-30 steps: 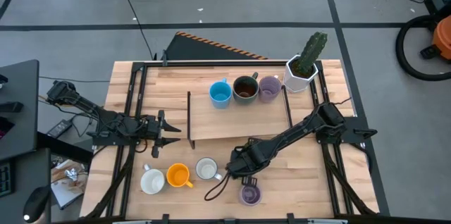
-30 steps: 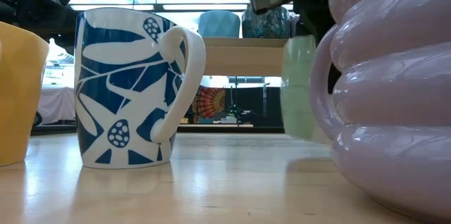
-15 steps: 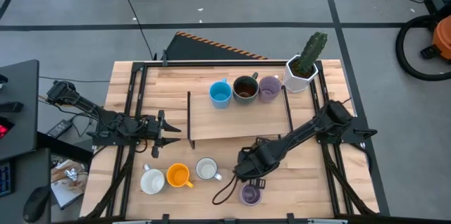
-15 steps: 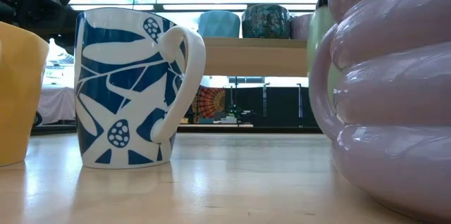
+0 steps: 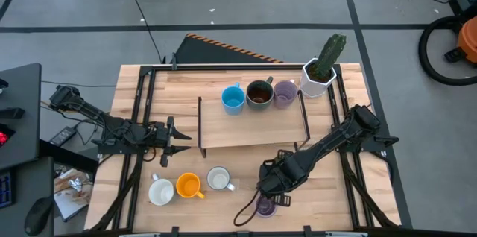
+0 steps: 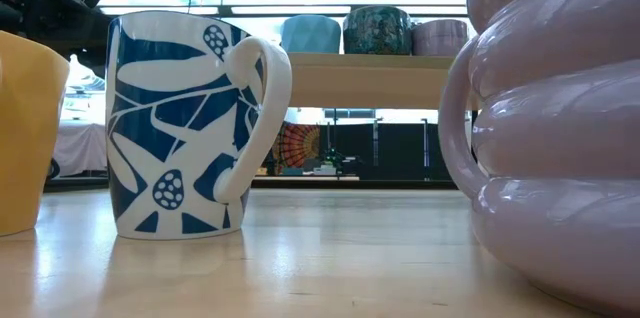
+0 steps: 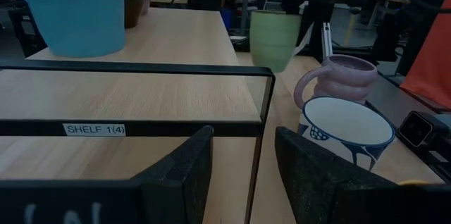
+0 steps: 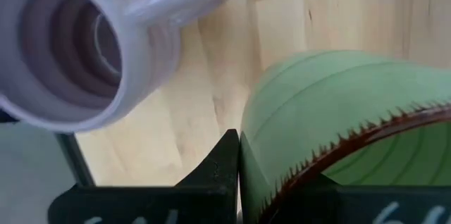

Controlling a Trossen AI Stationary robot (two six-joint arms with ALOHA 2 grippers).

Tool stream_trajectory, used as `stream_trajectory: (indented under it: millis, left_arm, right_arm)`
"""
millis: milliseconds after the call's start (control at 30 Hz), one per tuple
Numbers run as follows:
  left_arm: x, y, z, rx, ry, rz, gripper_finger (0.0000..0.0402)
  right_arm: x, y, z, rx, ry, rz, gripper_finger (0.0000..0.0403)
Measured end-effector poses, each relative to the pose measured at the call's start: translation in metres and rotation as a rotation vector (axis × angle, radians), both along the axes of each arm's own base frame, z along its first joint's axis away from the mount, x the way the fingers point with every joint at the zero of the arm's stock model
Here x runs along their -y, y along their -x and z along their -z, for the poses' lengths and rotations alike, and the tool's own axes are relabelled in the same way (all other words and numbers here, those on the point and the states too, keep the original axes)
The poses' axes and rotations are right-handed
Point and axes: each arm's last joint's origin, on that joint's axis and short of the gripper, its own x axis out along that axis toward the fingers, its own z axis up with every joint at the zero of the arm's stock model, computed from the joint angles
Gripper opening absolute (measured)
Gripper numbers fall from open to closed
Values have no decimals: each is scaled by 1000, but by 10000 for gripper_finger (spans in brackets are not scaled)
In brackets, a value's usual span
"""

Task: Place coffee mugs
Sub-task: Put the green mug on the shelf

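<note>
Grey concrete floor surrounds your pale wooden table (image 5: 223, 136), which carries a low raised wooden shelf with a black wire frame (image 5: 253, 129).

Count the mugs with me: eight in all. Three stand in a row on the shelf, well beyond the right pincer (image 5: 274, 186): a plain light-blue mug (image 5: 233, 98), a dark brown glazed mug (image 5: 258, 93) and a smooth pale purple mug (image 5: 285, 92). Three more sit on the table off to that pincer's side, toward the left arm: a white mug with blue leaf pattern (image 5: 218, 179), an orange-yellow mug (image 5: 188, 185) and a plain white mug (image 5: 161, 191). Off to the near side of the right pincer stands the ribbed lilac mug (image 8: 77, 48). The eighth, a pale green mug with a brown rim (image 8: 345, 132), is clamped by its wall in the right pincer (held clear of the table, as the left wrist view shows).

Since a second ago, your right arm has risen and drawn back toward its own base, taking the green mug out of the low view.

Your left pincer (image 5: 170, 137) waits open beside the shelf's end.
</note>
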Motion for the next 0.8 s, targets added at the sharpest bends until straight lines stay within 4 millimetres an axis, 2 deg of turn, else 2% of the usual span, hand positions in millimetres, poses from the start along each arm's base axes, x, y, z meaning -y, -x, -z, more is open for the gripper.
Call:
stream_trajectory:
  millis: [200, 633, 800]
  left_arm:
    - [0, 0, 0, 0, 0, 0, 162]
    - [0, 0, 0, 0, -1, 0, 162]
    - [0, 0, 0, 0, -1, -1, 162]
  right_arm:
    - [2, 4, -10, 2, -46, 4, 29]
    - [15, 25, -54, 134, -84, -5, 29]
    - [31, 32, -70, 163, -64, -15, 29]
